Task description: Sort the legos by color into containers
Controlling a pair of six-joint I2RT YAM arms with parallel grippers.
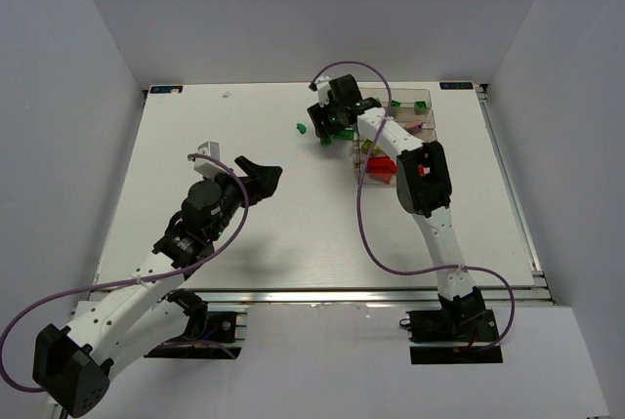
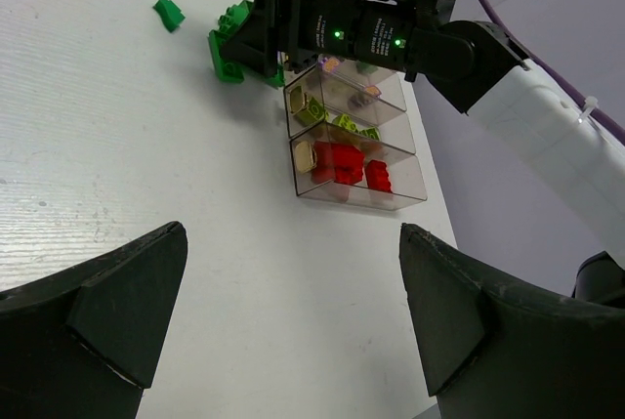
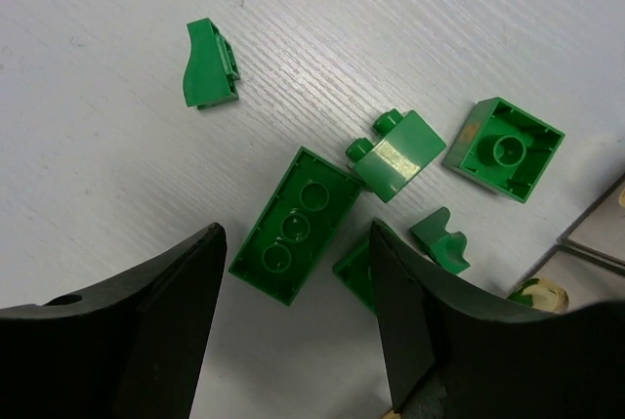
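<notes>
Hovering my right gripper (image 3: pixel 295 231) over green bricks (image 3: pixel 503 150) beside bins (image 2: pixel 395 199), jaws wide, holding nothing. Left gripper (image 2: pixel 291 233) spread wide too, empty.

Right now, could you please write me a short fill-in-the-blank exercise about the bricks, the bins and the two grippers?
1. The loose bricks on the table below the right gripper are all ____.
2. The end bin nearest the left gripper holds ____ bricks.
3. The left gripper's jaws stand ____, holding nothing.
Missing words: green; red; open.
</notes>
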